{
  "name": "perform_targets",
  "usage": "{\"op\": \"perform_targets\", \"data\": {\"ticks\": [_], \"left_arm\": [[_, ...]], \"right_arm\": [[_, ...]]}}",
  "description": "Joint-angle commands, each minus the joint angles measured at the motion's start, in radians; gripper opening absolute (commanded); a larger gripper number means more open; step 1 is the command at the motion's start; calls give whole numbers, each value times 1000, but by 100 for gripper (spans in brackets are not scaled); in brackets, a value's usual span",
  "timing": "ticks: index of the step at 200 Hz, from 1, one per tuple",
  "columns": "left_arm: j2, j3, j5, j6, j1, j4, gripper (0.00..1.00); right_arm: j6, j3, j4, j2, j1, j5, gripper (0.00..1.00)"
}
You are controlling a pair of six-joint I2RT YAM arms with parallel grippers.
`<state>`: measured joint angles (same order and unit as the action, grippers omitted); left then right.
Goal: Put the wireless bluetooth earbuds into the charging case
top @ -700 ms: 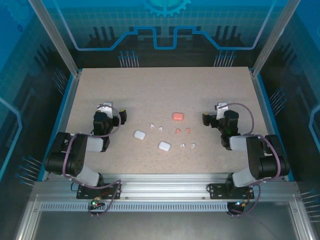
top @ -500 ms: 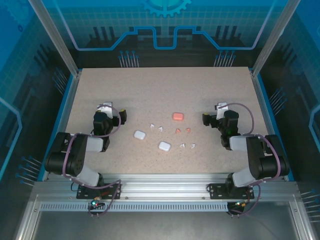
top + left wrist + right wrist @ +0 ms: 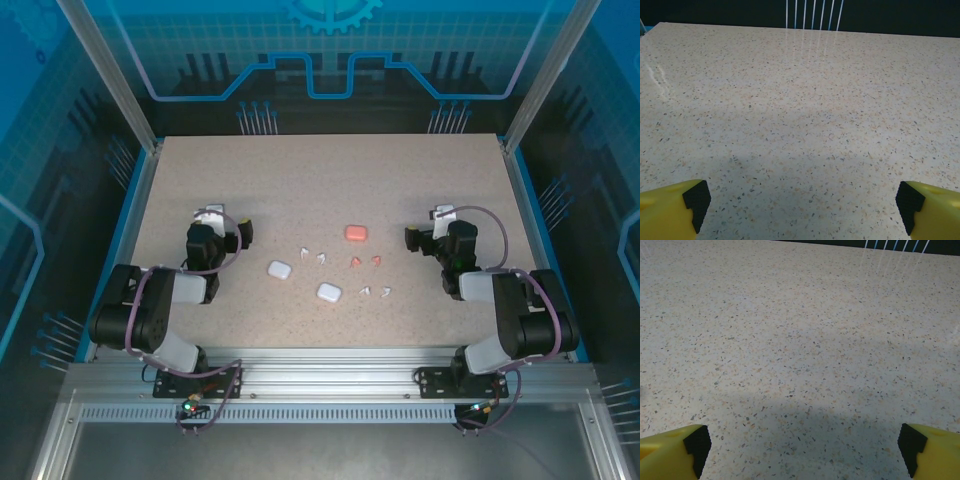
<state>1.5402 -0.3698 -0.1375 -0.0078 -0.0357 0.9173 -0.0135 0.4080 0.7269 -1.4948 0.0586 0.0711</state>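
Observation:
Several tiny earbuds lie mid-table: two white earbuds (image 3: 313, 254), two salmon-pink earbuds (image 3: 366, 261) and two more white earbuds (image 3: 376, 292). Three pebble-like charging cases lie among them: a white case (image 3: 279, 269), a second white case (image 3: 329, 292) and a pink case (image 3: 356, 232). My left gripper (image 3: 226, 226) is raised above the table at the left, well apart from them, open and empty; its yellow fingers (image 3: 670, 210) frame bare tabletop around the left gripper (image 3: 802, 205). My right gripper (image 3: 427, 227) sits at the right, likewise open and empty, as the right gripper (image 3: 802, 445) confirms.
The speckled beige table (image 3: 330, 180) has blue side rails and a dark back wall. Both arms are folded near their bases at the near edge. Purple cables loop over each wrist.

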Motion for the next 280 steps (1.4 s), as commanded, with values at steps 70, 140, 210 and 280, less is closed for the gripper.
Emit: {"op": "perform_targets", "data": {"ticks": [70,140,210,280], "left_arm": [[1,79,-16,6,12,170,99],[-392,-133,-16,-181,-15,-621,99],[-478,-296,390,-521,-15,-1129,98],[-604,-263,431,-609,-15,-1177,97]], "right_arm": [[5,38,-8,9,-6,9,100],[-33,205,-594,241,54,-59,100],[-86,465,-1221,310,391,-41,99],[-101,876,-1699,-35,758,81,92]]}}
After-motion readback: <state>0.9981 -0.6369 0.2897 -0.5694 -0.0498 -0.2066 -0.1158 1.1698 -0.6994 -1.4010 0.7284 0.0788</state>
